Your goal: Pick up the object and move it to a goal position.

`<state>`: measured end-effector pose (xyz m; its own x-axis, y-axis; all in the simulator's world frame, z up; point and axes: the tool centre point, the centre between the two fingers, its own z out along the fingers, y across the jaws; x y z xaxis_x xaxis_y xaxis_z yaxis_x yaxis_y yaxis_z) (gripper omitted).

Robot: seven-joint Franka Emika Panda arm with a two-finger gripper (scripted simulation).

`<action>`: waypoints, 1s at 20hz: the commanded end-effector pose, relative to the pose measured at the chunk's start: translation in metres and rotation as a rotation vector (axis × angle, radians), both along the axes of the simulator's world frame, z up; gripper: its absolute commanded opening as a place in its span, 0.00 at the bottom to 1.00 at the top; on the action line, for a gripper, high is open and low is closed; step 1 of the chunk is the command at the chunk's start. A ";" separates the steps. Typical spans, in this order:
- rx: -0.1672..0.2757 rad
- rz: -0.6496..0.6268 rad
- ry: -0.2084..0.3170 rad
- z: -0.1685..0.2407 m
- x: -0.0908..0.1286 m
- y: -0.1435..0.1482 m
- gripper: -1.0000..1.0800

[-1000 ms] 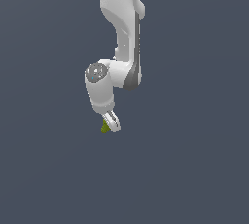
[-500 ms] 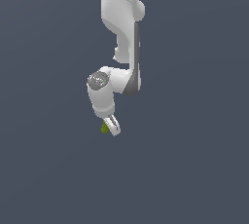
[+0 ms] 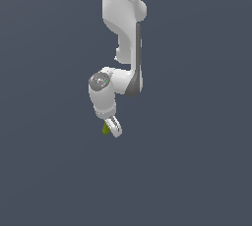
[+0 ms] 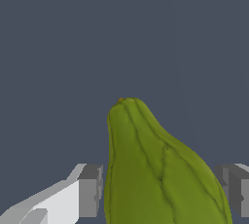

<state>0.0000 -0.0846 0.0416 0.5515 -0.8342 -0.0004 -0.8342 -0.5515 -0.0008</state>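
The claw [image 3: 114,127] grips the olive-green object [image 4: 155,169] betw. both fingers [image 4: 90,189]; its long axis runs forward along them, narrow end at 12 o'clock in wrist view.

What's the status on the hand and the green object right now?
Hand low, tilted, fingers either side of the olive-green ridged object. Object sits between the pads; firm contact not confirmable. No obstruction visible around it.

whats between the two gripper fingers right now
The green object fills the gap between the fingers in the wrist view. Whether the pads touch it is not clear. In the exterior view only a green sliver shows beside the gripper.
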 end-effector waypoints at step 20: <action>0.002 -0.001 0.000 0.097 -0.026 0.017 0.00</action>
